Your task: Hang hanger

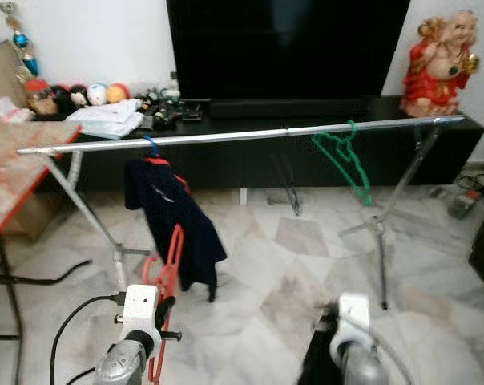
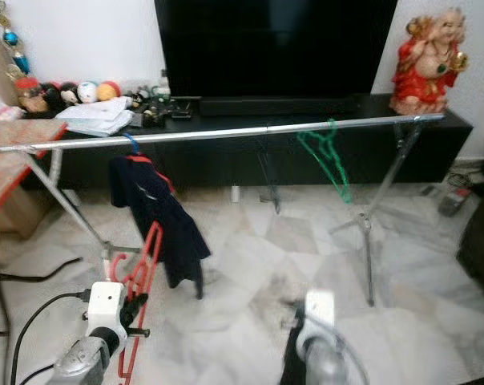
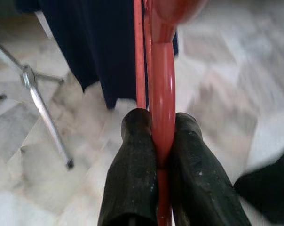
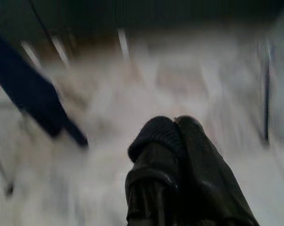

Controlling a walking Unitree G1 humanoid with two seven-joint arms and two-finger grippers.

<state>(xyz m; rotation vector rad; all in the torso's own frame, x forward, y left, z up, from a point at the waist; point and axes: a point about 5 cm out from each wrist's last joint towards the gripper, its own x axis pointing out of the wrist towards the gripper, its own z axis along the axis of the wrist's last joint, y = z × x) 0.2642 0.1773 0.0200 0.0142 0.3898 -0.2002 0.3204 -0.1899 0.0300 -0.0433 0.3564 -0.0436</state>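
My left gripper [image 3: 163, 136] is clamping the red hanger [image 1: 168, 269] between its two black fingers [image 3: 132, 160], holding it low in front of me, below the long silver rail [image 1: 242, 135] and just beside the dark blue garment [image 1: 174, 224] that is hanging from a blue hook near the rail's left end. Further right along the rail, a green hanger [image 1: 344, 164] is dangling on its own. My right gripper [image 4: 172, 136] is hanging low over the marble floor [image 1: 298, 265], fingers pressed together on a black garment. Behind the rail I am seeing a black TV cabinet [image 1: 306, 144] and a red figurine [image 1: 438, 64].
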